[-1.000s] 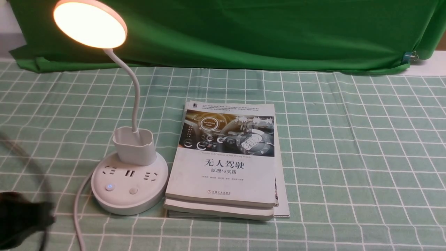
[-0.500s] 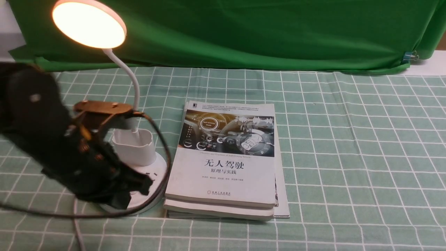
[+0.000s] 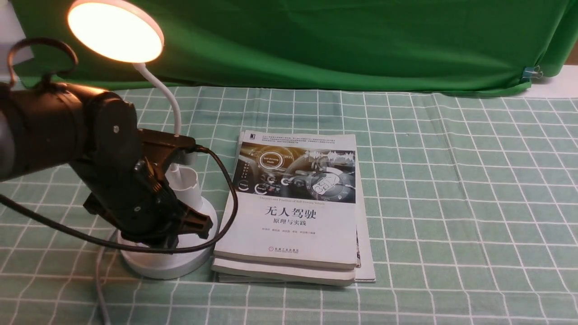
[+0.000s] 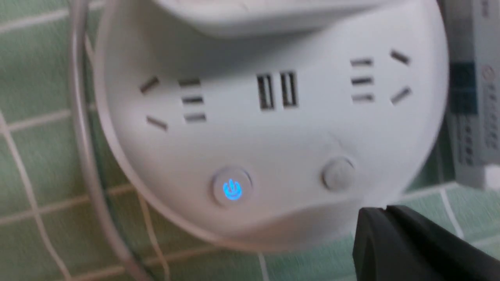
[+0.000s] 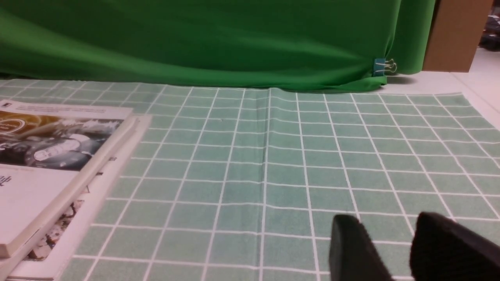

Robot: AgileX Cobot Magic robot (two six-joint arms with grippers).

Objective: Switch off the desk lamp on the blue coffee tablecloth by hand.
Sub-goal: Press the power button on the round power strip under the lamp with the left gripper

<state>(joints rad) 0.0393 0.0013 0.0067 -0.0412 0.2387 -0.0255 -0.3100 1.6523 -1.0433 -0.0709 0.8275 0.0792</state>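
Note:
The desk lamp stands at the left of the blue coffee tablecloth (image 3: 451,180), its disc head (image 3: 115,31) lit. My left hand covers most of the round base (image 3: 158,266) and part of the cup (image 3: 188,186). My left gripper (image 3: 198,224) is shut and empty. In the left wrist view its tip (image 4: 384,211) hovers at the base's near rim, just short of the plain round button (image 4: 338,174); the power button (image 4: 232,190) glows blue. My right gripper (image 5: 386,230) is open and empty over bare cloth.
A stack of books (image 3: 293,212) lies right beside the lamp base. The lamp's white cord (image 3: 101,289) runs off the front edge. A dark green backdrop cloth (image 3: 338,40) hangs behind, held by a binder clip (image 3: 533,72). My arm's black cable (image 3: 223,180) loops toward the books.
My left arm has swung in from the lower left corner and come over the lamp base, then shifted a little to the right. The lamp stays lit.

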